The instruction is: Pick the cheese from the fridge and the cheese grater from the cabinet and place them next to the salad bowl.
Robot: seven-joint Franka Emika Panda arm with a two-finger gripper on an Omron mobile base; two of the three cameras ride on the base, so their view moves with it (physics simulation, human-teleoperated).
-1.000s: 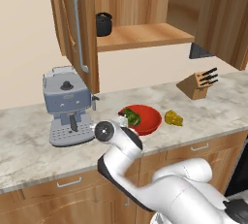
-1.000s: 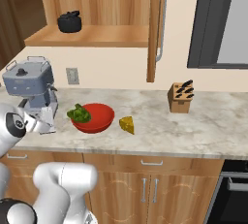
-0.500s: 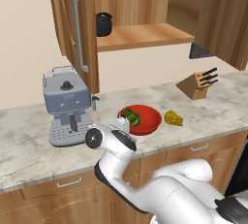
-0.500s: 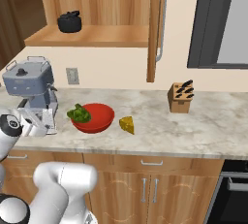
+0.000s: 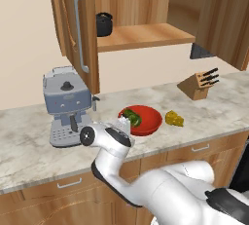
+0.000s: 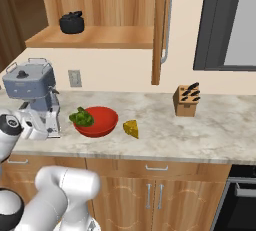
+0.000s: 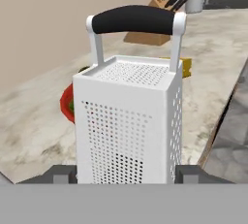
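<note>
The cheese grater (image 7: 128,121), a pale perforated metal box with a black top handle, stands upright between my finger tips. My gripper (image 7: 126,175) is shut on its lower sides. In the base views the gripper (image 5: 124,125) (image 6: 38,125) hovers low over the counter, between the coffee machine and the salad bowl (image 5: 148,124) (image 6: 102,126). That red bowl with green leaves also shows behind the grater (image 7: 66,103). The yellow cheese (image 5: 174,118) (image 6: 131,128) (image 7: 186,67) lies on the counter just right of the bowl. The cabinet door (image 5: 78,34) (image 6: 161,25) stands open.
A grey coffee machine (image 5: 65,104) (image 6: 31,92) stands close to the left of my hand. A black pot (image 5: 103,24) (image 6: 71,22) sits on the cabinet shelf. A wooden knife block (image 5: 199,84) (image 6: 186,101) stands at the far right of the marble counter (image 5: 29,151).
My hand has swung left along the counter with the grater in it, away from the bowl's front and closer to the coffee machine. The bowl and the cheese have not moved.
</note>
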